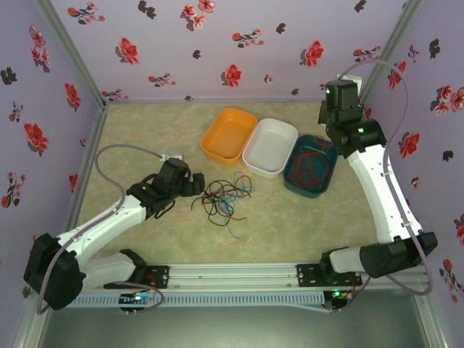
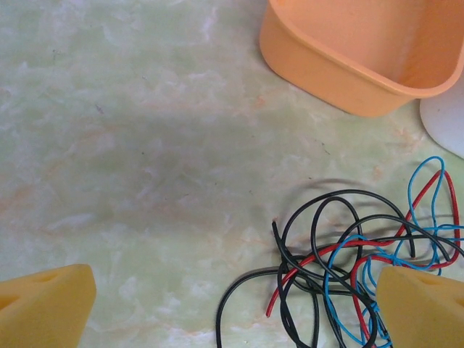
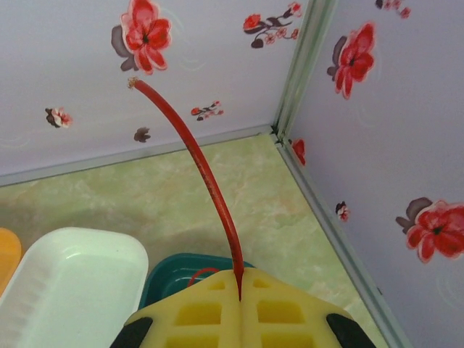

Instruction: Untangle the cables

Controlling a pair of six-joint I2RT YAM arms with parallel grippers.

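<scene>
red cable [image 3: 205,172] in right claw [image 3: 240,291]

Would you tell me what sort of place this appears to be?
Likely a robot test cell: flowered panel walls enclose a marbled tabletop, a left arm and right arm mount on a rail, and an orange tray, white tray and teal tray sit beside tangled cables.
</scene>
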